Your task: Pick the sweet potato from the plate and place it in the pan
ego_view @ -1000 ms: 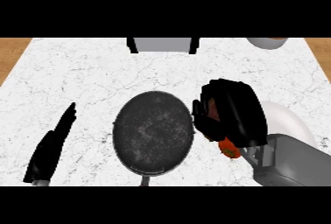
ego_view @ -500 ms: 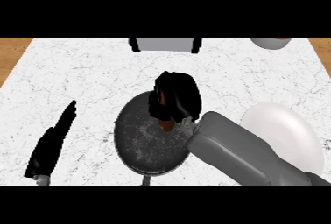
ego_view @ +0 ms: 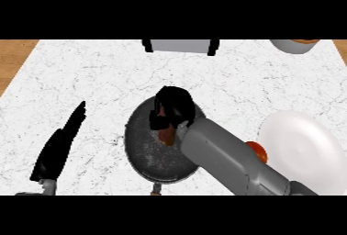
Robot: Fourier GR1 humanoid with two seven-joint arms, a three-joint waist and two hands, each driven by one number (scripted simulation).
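The dark round pan (ego_view: pixel 146 151) lies at the middle of the white marble counter. My right hand (ego_view: pixel 173 108) hangs over the pan's far right part, fingers curled downward. The brownish-orange sweet potato (ego_view: pixel 166 136) pokes out beneath the hand, just above or on the pan's bottom; I cannot tell whether it touches. My grey right forearm (ego_view: pixel 230 160) crosses the pan's right rim. The white plate (ego_view: pixel 305 147) lies at the right. My left hand (ego_view: pixel 61 147) rests open on the counter left of the pan, fingers pointing away.
A small orange-red round thing (ego_view: pixel 257 151) shows at the plate's left edge beside my forearm. A grey box with black ends (ego_view: pixel 181 45) stands at the far edge. A bowl (ego_view: pixel 293 45) sits far right. Wood (ego_view: pixel 17 57) shows left of the marble.
My right hand has swung left from the plate to above the pan, carrying the sweet potato. The plate now shows uncovered. The left hand has stayed still.
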